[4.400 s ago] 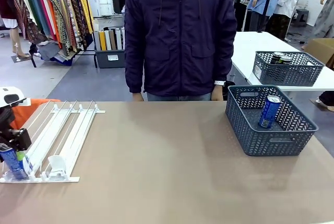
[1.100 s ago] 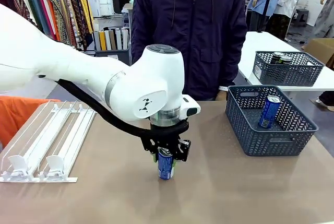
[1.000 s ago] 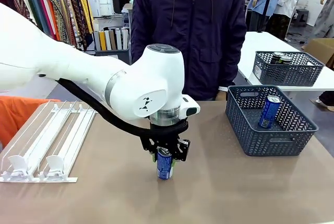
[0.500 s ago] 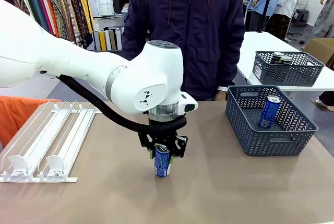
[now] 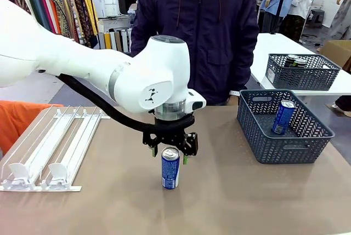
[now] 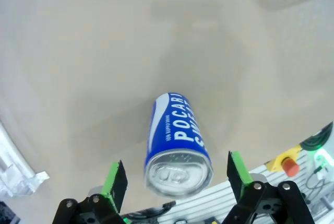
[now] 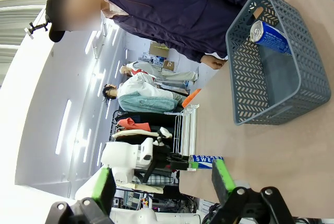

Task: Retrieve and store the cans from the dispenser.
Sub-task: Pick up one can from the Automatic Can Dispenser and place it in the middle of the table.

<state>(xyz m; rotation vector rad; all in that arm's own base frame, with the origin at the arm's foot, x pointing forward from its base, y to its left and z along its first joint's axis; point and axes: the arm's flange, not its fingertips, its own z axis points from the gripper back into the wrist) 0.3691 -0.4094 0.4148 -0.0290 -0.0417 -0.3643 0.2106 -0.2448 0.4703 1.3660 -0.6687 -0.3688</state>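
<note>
A blue can (image 5: 170,168) stands upright on the middle of the tan table, its silver top up. My left gripper (image 5: 170,148) hovers just above it, open, with the green pads (image 6: 116,178) clear of the can (image 6: 176,143) on both sides. The white wire dispenser (image 5: 50,148) lies at the table's left, and no cans show in its lanes. Another blue can (image 5: 283,116) leans inside the near grey basket (image 5: 287,153). My right gripper (image 7: 162,179) is open with nothing between its fingers, far from the basket (image 7: 245,85) and the can (image 7: 205,158).
A person in a dark jacket (image 5: 192,32) stands at the far edge, hands near the table. A second grey basket (image 5: 300,76) with dark cans sits on a white table behind. Bare tabletop lies between the standing can and the near basket.
The left gripper has opened and let go of the blue can, then risen a little. The can now stands alone on the table.
</note>
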